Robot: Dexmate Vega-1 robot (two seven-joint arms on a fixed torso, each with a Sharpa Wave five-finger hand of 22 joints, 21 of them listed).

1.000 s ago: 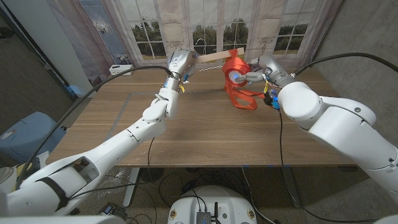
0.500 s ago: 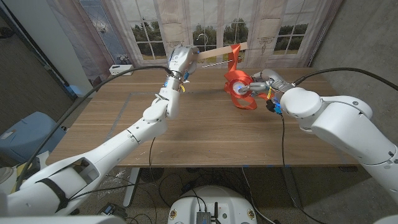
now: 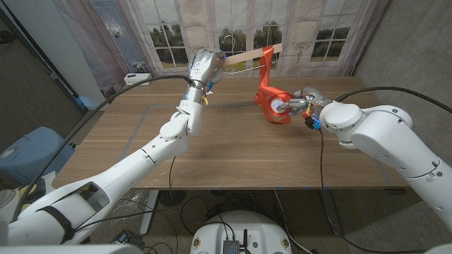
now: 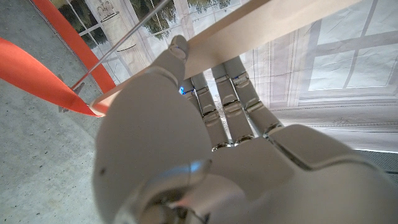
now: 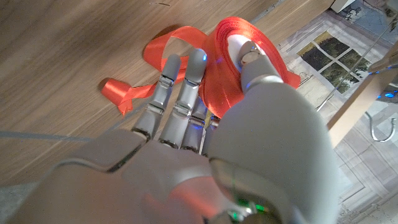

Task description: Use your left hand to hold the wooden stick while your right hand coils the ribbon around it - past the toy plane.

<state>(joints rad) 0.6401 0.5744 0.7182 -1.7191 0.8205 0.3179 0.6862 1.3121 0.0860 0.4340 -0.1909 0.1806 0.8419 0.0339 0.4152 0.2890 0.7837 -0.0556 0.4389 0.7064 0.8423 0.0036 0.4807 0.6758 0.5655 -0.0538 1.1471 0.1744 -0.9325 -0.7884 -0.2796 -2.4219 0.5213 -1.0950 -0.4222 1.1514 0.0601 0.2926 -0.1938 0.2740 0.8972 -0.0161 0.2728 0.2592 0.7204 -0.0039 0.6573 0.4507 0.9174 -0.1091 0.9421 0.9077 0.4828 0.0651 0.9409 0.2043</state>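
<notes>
The left hand (image 3: 203,67) is raised above the far side of the wooden counter (image 3: 212,148), its fingers (image 4: 233,93) folded around one pale wooden stick (image 3: 247,57) — the thumb presses it from the other side in the left wrist view. The stick juts out toward the right, tilted slightly upward. Near its far end one orange ribbon (image 3: 266,70) is looped over it and drops in a flat band to the roll (image 3: 275,104) below. The right hand (image 3: 300,104) holds that roll well above the counter: thumb on the white core, fingers behind the wound ribbon, closed on it as the right wrist view shows. More of the same ribbon hangs in loose, crumpled loops (image 5: 134,87) beside the roll. The ribbon is glossy and bright orange-red.
</notes>
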